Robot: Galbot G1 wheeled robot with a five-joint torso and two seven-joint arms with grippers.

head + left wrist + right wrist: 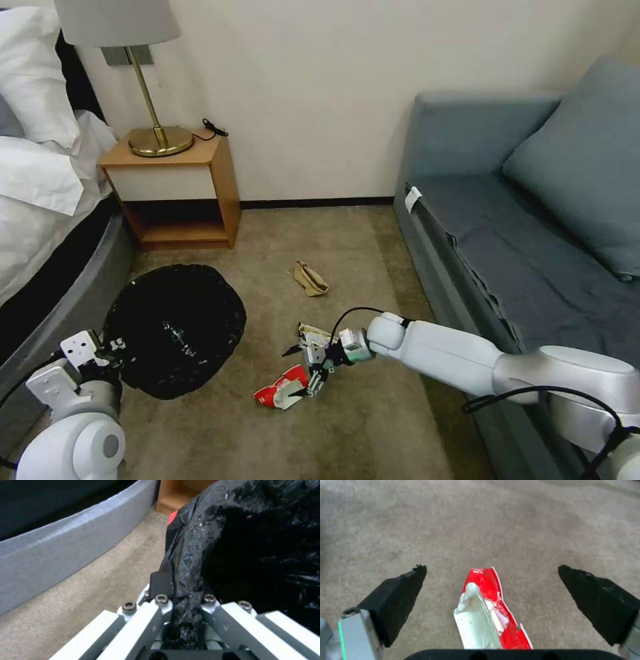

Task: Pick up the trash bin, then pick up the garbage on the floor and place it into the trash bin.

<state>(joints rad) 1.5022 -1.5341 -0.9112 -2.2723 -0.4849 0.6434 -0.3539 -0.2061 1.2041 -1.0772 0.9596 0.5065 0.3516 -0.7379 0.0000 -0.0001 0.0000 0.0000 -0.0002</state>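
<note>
The round trash bin lined with a crinkly black plastic bag sits left of centre on the beige carpeted floor, in front of the wooden bedside table and beside the grey-framed bed at the left. The left gripper has its jaws on the bin's near left rim. Right of the bin lies the crumpled red-and-white wrapper, between the spread jaws of the right gripper. A white-yellow snack wrapper seems to lie just behind that gripper. Farther back lies the tan crumpled paper; the grey-blue sofa runs along the right.

We see our right gripper with its black fingers spread wide, and the red-and-white wrapper lies between them on the carpet.
</note>
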